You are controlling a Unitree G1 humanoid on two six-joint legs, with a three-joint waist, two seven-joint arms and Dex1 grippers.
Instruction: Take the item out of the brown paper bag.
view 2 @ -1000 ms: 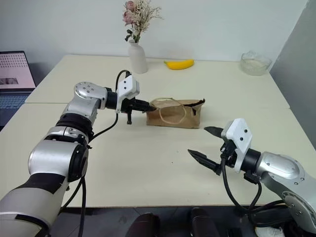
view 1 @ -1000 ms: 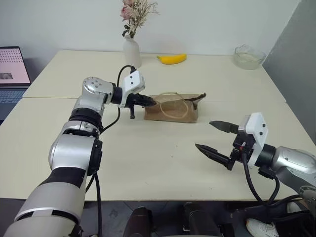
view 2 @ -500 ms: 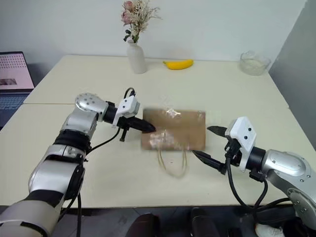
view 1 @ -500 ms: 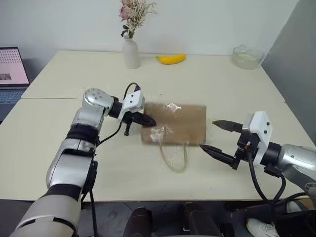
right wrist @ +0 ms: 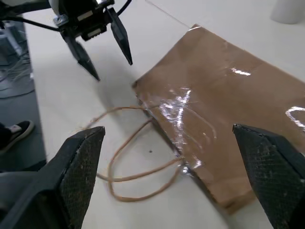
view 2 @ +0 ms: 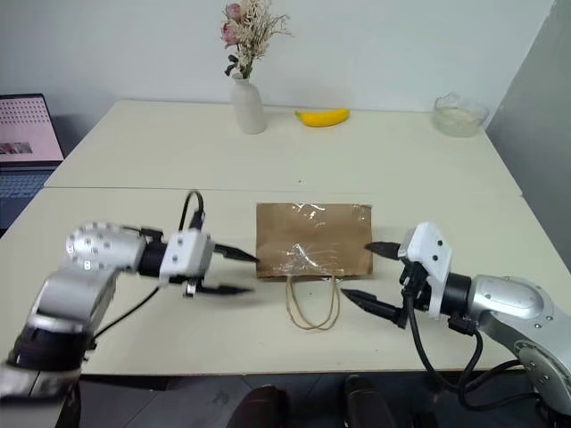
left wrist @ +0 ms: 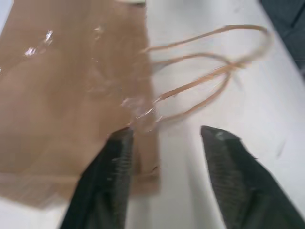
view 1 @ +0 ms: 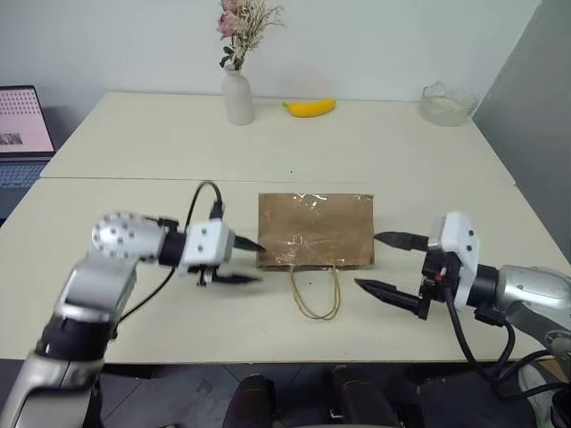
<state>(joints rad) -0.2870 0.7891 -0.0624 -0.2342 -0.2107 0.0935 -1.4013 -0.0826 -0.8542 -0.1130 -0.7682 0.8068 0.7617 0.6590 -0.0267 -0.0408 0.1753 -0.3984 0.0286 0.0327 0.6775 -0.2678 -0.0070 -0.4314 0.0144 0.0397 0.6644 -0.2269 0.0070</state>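
Bag first: the brown paper bag (view 1: 315, 231) is lying flat on the cream table (view 1: 134, 152), pretty much dead centre near my edge, with its mouth facing me and the tan cord handles (view 1: 317, 292) looped out loosely on the tabletop toward the near side. Bits of clear tape on it catch the light. I can't see the item anywhere, so I can't say if it's inside the bag.

My left gripper (view 1: 239, 260) sits just left of the bag's near-left corner, pointing right at it, fingers apart with nothing between them. From the left wrist view one fingertip (left wrist: 119, 143) looks like it's right at the bag's edge, but I can't tell if it's actually touching.

My right gripper (view 1: 379, 263) is just off the bag's near-right corner, pointing left, jaws spread wide and empty. In the right wrist view both fingers (right wrist: 83, 157) frame the bag and handles, with the left gripper across from them.

Far side of the table: a white vase (view 1: 237, 96) of dried flowers, a banana (view 1: 310, 107) just right of it, and a glass bowl (view 1: 444, 102) at the far right. A laptop (view 1: 20, 125) sits off to the left.
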